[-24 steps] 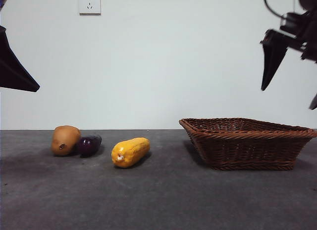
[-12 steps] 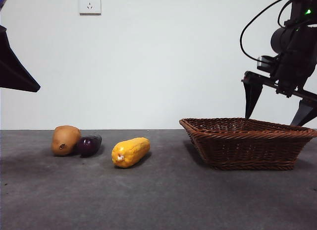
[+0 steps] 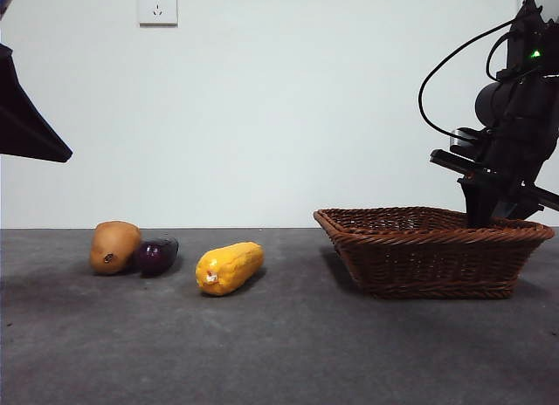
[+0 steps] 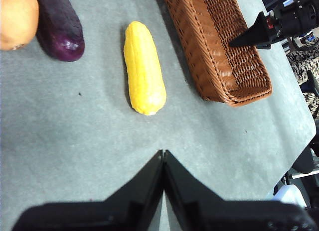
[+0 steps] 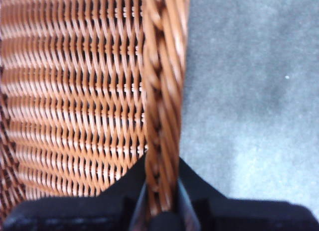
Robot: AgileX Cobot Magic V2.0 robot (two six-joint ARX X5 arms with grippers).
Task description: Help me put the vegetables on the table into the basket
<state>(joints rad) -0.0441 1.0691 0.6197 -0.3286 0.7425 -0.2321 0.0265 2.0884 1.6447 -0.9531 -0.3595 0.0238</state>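
The yellow corn cob (image 3: 230,267) lies on the table (image 3: 288,353) left of centre, also in the left wrist view (image 4: 144,66). The tan potato (image 3: 114,246) and the dark purple eggplant (image 3: 157,254) touch each other further left, and show in the left wrist view too: potato (image 4: 17,17), eggplant (image 4: 60,24). The brown wicker basket (image 3: 428,261) stands at the right. My right gripper (image 3: 485,215) is down at the basket's far right rim (image 5: 162,91), jaws closed on either side of it. My left gripper (image 4: 163,154) is shut and empty, above the table short of the corn.
The left arm shows as a black tip (image 3: 26,117) at the upper left of the front view. A wall socket (image 3: 158,5) is on the white wall behind. In the left wrist view the basket (image 4: 199,52) lies beyond the corn, near the table's edge.
My right gripper came down from high at the right with jaws wide open, reached the basket's rim and closed on it. The basket shifted slightly. The vegetables and left arm stayed still.
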